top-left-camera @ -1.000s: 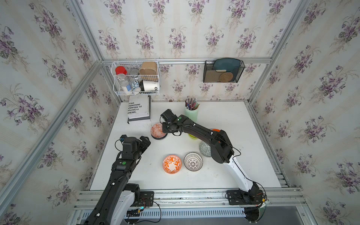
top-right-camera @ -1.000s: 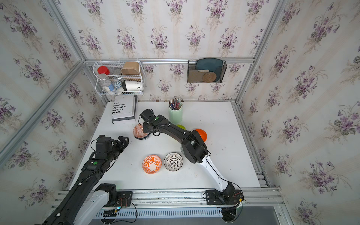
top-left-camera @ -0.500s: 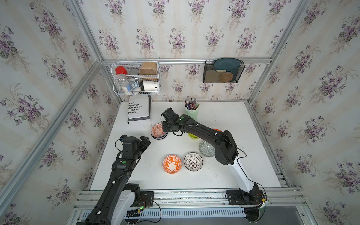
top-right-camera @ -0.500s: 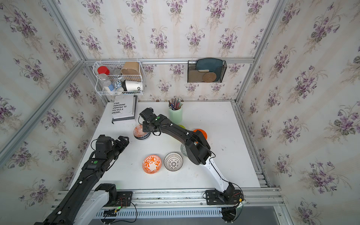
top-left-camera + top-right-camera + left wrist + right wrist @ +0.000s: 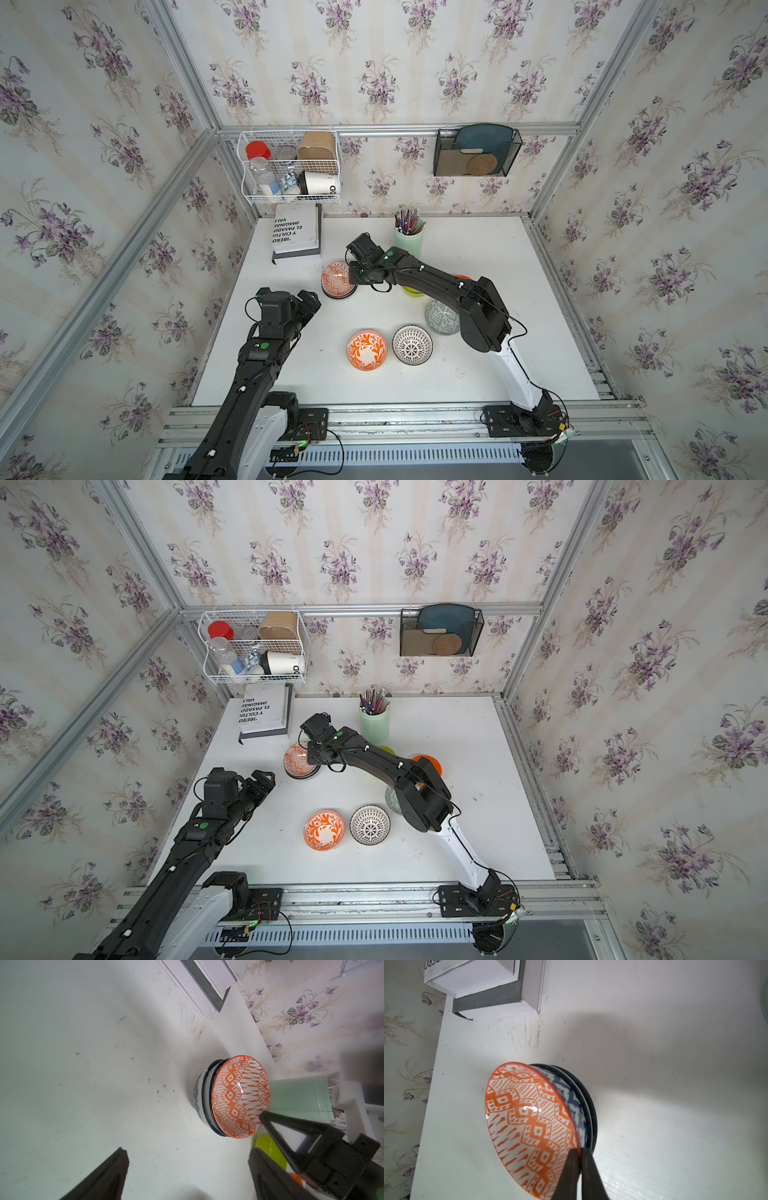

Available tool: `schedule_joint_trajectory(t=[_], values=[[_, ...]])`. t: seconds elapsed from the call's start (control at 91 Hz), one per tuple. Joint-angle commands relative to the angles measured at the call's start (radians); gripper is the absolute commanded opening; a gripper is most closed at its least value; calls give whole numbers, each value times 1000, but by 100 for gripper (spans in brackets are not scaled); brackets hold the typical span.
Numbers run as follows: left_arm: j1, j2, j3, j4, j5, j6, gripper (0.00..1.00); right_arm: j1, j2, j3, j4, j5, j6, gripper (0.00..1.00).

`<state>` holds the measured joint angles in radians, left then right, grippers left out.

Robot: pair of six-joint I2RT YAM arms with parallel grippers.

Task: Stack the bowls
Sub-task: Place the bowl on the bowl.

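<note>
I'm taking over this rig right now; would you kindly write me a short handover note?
Left gripper: open, empty, above the table.
Right gripper: shut, tips at the top bowl's rim; grip on it unclear.
Done: orange diamond bowl sits on two blue bowls near the book.
Left: orange floral bowl, black-white bowl, grey-green bowl, lime bowl and plain orange bowl, all unstacked; the last two are partly under the right arm.
</note>
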<state>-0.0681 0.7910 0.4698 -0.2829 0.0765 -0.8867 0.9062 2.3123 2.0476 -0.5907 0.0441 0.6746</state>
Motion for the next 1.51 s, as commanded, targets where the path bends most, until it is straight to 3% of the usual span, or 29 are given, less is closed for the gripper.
schedule_joint_trajectory(t=[0.0, 0.275, 0.549, 0.824, 1.121, 1.253, 1.374, 1.494], values=[[2, 2, 6, 31, 8, 10, 95, 2, -5, 0, 15, 7, -1, 10], [7, 10, 7, 33, 14, 10, 93, -5, 5, 2, 29, -23, 10, 13], [10, 14, 7, 33, 17, 9, 92, -21, 8, -3, 42, -106, 52, 1], [11, 17, 9, 34, 20, 9, 92, -27, 26, -9, 41, -139, 63, 0], [13, 40, 21, 36, 51, 19, 93, -26, -72, -54, 46, -77, 44, 37], [13, 86, 83, -14, 100, 44, 93, -26, -152, -113, 64, -68, 33, 42], [11, 201, 199, -165, 204, 117, 90, -24, -307, -278, 151, -53, 5, 45], [-10, 242, 246, -281, 258, 148, 87, -19, -530, -545, 282, 23, -31, 50]])
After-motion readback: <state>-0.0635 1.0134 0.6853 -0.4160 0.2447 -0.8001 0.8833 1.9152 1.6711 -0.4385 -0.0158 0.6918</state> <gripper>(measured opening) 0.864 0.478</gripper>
